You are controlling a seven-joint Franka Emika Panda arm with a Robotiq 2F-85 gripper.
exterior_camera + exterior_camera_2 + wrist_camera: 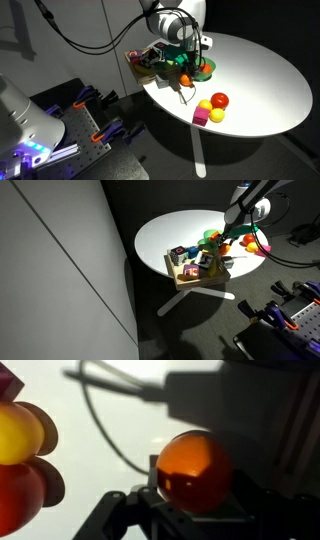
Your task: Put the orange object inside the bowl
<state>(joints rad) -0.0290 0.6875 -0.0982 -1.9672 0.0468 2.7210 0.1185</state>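
Observation:
In the wrist view the orange object [195, 468], a small round orange ball, fills the space between my gripper's [190, 510] dark fingers, which are shut on it. In an exterior view my gripper [186, 68] hangs low over the white table beside the bright green bowl [204, 69], with the orange ball [185, 79] at its tip. The bowl also shows in an exterior view [212, 237], partly hidden by the gripper [232, 235]. Whether the ball touches the table cannot be told.
A red ball [219, 100], two yellow balls [205, 104] and a pink cube [200, 117] lie near the table's [260, 70] edge. A yellow ball [20, 432] and the red one [18, 495] show in the wrist view. A tan basket of toys [200, 270] stands by the bowl.

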